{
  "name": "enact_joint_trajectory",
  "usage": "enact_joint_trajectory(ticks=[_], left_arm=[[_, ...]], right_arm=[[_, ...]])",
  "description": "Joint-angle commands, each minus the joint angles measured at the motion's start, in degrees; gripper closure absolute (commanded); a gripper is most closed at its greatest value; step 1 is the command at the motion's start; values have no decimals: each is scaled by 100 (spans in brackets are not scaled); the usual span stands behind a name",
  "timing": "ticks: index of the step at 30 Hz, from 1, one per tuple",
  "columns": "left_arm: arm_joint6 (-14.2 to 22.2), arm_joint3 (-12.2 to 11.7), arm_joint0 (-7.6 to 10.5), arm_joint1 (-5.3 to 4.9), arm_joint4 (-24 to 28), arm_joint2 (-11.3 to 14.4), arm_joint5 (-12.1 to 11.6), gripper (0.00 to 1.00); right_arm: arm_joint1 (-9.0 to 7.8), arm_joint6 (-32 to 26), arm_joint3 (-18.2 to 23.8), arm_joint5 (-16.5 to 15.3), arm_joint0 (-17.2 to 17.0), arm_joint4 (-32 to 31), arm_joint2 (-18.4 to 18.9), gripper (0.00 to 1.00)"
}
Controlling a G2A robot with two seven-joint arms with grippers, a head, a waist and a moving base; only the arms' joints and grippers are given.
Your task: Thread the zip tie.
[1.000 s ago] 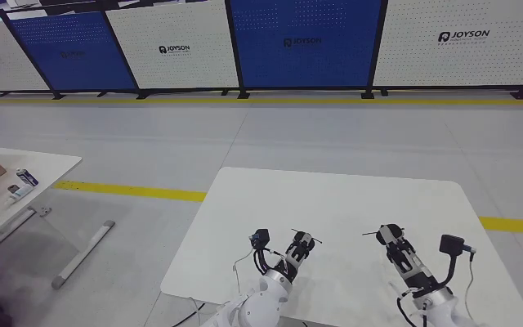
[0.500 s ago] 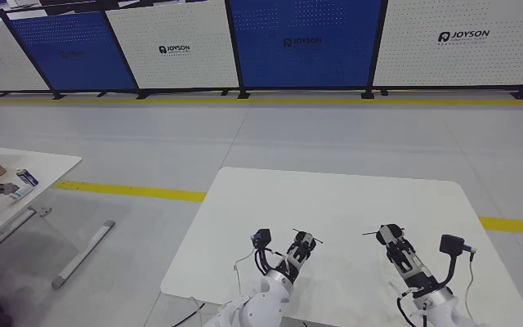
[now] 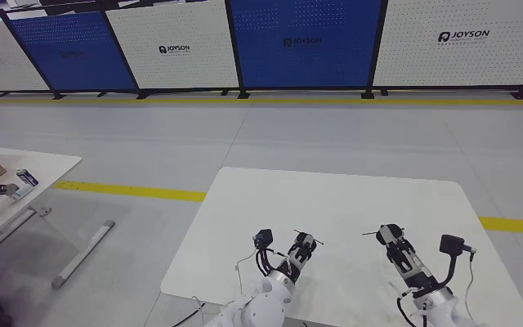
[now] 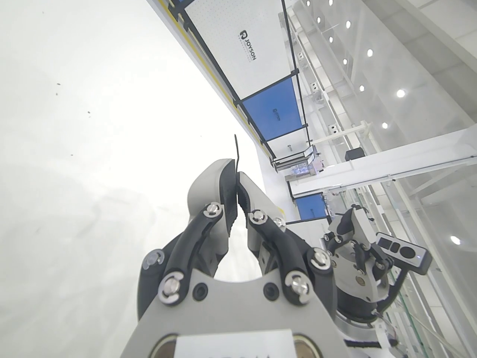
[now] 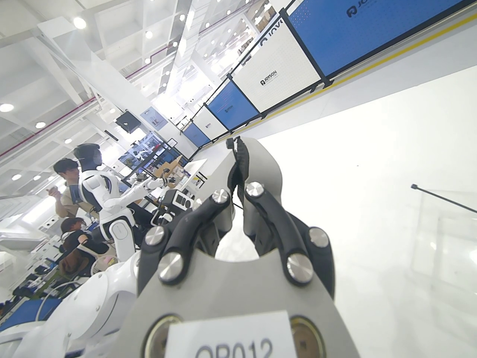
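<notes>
White surface (image 3: 343,196), blue and white panels (image 3: 302,41) behind. My left jaws are clamped on the zip tie (image 4: 236,148). My right jaws, shut, pinch another black strip (image 5: 231,143). Thin, springy ends like these could twist in my grip, so the tip misses.

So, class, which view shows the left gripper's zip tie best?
Left wrist view: the zip tie juts from the left gripper's shut fingertips against the white table. The top view makes it a tiny dark line; the right wrist view's thin strip may be it.
</notes>
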State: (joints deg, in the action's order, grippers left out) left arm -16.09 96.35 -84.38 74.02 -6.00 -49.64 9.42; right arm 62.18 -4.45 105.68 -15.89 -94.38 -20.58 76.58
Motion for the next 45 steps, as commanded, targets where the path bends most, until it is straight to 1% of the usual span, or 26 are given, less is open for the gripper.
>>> enact_joint_trajectory(ticks=[1,4,6,9,18,19,21,22,24,28,30,32,34,45], left_arm=[[-15,-21,27,0,-202,9,-73,100],[-59,-62,48,-6,-564,21,-155,100],[42,-103,71,-29,-866,-3,-174,100],[183,-183,96,-57,-1156,-63,-143,100],[183,-183,96,-57,-1156,-63,-143,100],[183,-183,96,-57,-1156,-63,-143,100],[183,-183,96,-57,-1156,-63,-143,100],[183,-183,96,-57,-1156,-63,-143,100],[183,-183,96,-57,-1156,-63,-143,100],[183,-183,96,-57,-1156,-63,-143,100],[183,-183,96,-57,-1156,-63,-143,100],[183,-183,96,-57,-1156,-63,-143,100],[183,-183,96,-57,-1156,-63,-143,100],[183,-183,96,-57,-1156,-63,-143,100]], right_arm=[[0,0,0,0,0,0,0,100],[0,0,0,0,0,0,0,100],[0,0,0,0,0,0,0,100],[0,0,0,0,0,0,0,100],[0,0,0,0,0,0,0,100],[2,44,-5,59,7,-58,16,100],[17,191,37,277,-15,-319,-15,100],[27,220,53,295,-33,-341,-56,100],[35,256,29,229,-83,-332,-52,100],[51,552,10,169,-278,-473,-6,100],[76,840,22,275,-372,-778,-102,100],[101,954,-10,362,-378,-970,-224,100],[115,887,-68,404,-319,-1005,-283,100],[115,887,-68,404,-319,-1005,-283,100]])
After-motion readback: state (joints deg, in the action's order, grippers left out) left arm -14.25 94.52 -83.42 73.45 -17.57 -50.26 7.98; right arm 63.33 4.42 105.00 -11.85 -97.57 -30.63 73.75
